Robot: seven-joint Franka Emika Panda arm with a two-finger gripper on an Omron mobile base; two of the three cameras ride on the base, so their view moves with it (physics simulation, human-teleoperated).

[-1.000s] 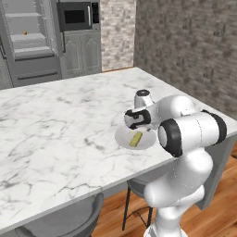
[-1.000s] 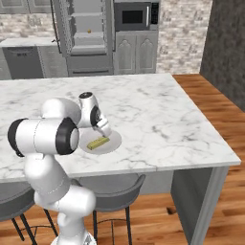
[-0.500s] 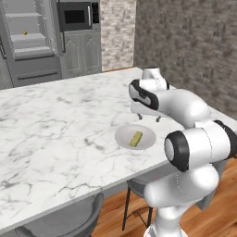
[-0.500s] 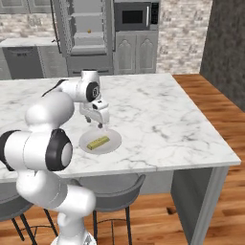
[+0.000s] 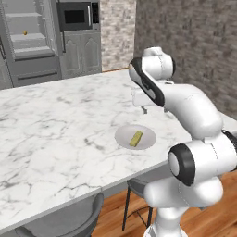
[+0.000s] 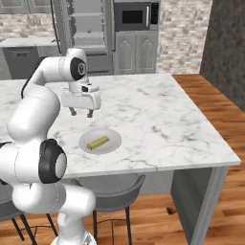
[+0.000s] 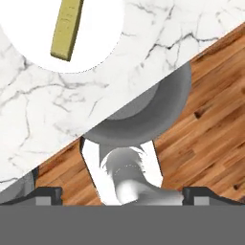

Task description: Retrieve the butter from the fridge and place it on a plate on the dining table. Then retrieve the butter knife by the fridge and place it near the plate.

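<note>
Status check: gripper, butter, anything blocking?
Gripper open, empty, above the dining table on the robot's side of the plate. Butter lying on plate. Nothing in the way.

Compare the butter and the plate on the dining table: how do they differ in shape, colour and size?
The butter is a yellow rectangular stick; the plate is round, flat and light grey-white. The butter is much smaller and covers just a strip near the middle of the plate. The butter lies on the plate, while the plate rests directly on the marble dining table. Both sit near the table's front edge, below the open gripper, which touches neither.
</note>
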